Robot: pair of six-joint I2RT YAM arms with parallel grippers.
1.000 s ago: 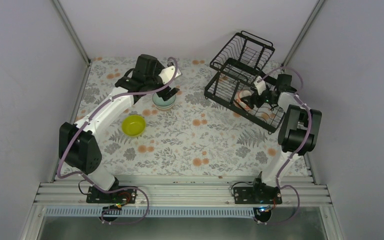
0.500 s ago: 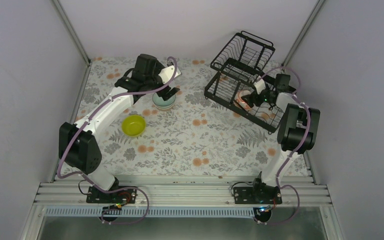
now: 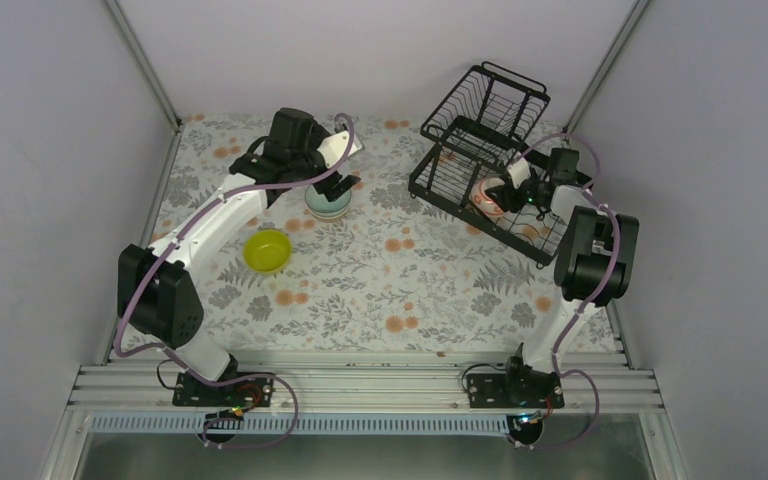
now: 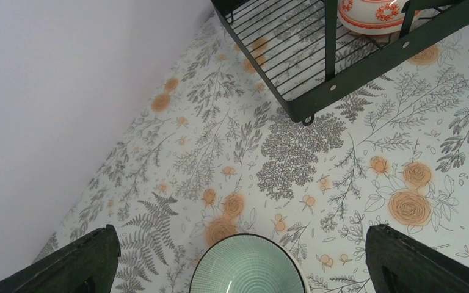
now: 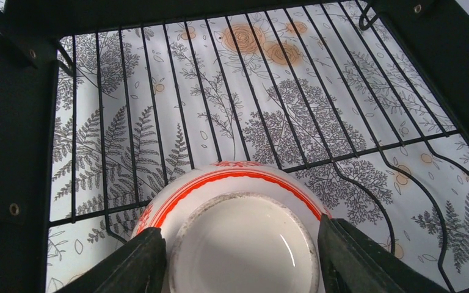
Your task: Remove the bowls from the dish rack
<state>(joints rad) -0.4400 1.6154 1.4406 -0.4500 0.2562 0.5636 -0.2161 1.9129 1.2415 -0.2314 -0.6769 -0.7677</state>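
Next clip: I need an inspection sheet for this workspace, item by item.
surface: floral tablecloth, lying flat.
job's things: black wire dish rack at far right. The red-patterned white bowl sits in its lower tray, foot toward the right wrist camera. The lime-yellow bowl and mint-green bowl stand upright on the cloth. At least one other bowl seen, under the mint-green one.
clutter: nothing seen.
grippers: left gripper is open over the mint-green bowl. The right gripper has a finger on each side of the red-patterned white bowl, grip unclear.
cables: purple cables loop along both arms.
surroundings: plain grey walls; aluminium rail at near edge.
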